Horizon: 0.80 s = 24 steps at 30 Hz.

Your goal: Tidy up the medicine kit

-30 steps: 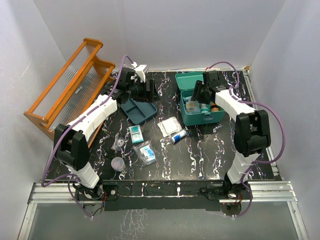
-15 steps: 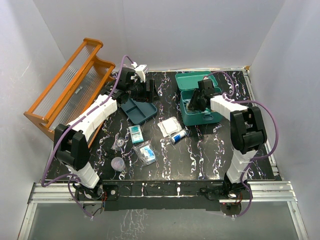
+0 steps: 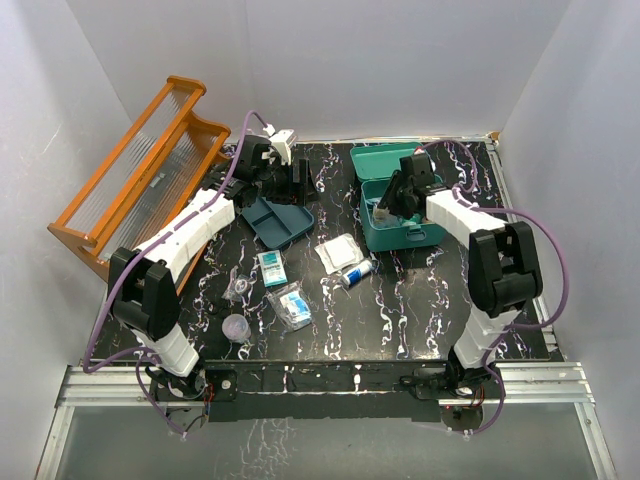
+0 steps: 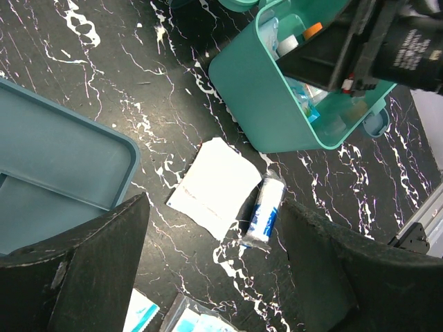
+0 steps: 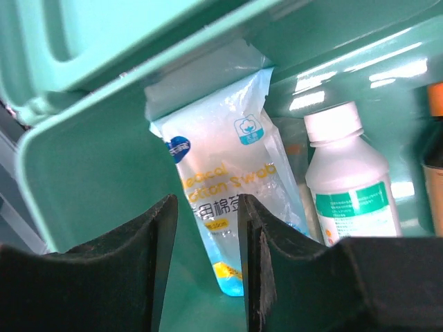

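Working the right gripper (image 5: 206,207) inside the kit (image 3: 405,238), upper right of the top view, calls for small moves clear of the rim and bottle (image 5: 346,187). Its fingers narrowly flank the swab bag (image 5: 228,152); I cannot tell whether they pinch it. The left gripper (image 4: 214,207) hangs spread wide and empty

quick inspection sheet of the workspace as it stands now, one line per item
surface: black marbled table, no spills seen
job's things: teal box open at back right, swab bag and white bottle inside; insert tray out on the table
clutter: white pad, tube, packets, small cup loose mid-table
grippers: left gripper open, above tray edge and pad; right gripper inside the box, fingers slightly apart at the swab bag, grip unclear
cables: purple cables loop along both arms, no snag seen
surroundings: orange rack tilted at the table's left edge; white walls
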Motion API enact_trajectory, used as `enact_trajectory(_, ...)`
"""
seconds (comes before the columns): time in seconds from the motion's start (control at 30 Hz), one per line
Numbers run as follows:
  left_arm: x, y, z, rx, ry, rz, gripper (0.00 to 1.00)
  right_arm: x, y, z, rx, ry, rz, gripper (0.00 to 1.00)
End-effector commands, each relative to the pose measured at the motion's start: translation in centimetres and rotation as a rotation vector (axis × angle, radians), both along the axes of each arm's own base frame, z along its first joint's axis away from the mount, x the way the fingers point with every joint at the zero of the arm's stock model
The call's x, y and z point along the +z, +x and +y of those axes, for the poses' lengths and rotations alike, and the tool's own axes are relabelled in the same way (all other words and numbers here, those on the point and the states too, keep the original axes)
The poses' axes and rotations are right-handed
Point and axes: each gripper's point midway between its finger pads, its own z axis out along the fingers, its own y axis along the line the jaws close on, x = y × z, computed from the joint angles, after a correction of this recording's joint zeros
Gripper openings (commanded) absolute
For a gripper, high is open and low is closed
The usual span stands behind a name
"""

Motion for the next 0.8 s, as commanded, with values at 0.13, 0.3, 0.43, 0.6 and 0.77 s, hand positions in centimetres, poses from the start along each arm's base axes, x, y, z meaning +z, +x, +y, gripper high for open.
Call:
enact_trajectory(0.13,1.1,0.1,0.0,-0.009,-0.012,-0.033,0.76,5.7,0.9,-1.7,-0.057,-0.055,-0.114,0.39)
enact_trajectory(0.3,0.2,-0.2,0.0,-0.006,-0.014,-0.006,0.76,7.1,0.7,-2.1,-0.072,-0.060,-0.138,0.39)
enact_trajectory(0.43,-1.3,-1.0,-0.4,-0.017,-0.026,0.035,0.76,9.3,0.3,-1.9,-0.065,-0.043,-0.166,0.39)
enact_trajectory(0.6,-3.9,-3.1,-2.1,-0.036,-0.027,0.108,0.73,11.9,-0.8,-2.1,-0.078,-0.018,-0.200,0.39)
enact_trajectory(0.77,-7.3,-4.4,-3.5,0.026,-0.006,0.223,0.69,14.0,-2.6,-2.6,-0.115,0.019,-0.246,0.38)
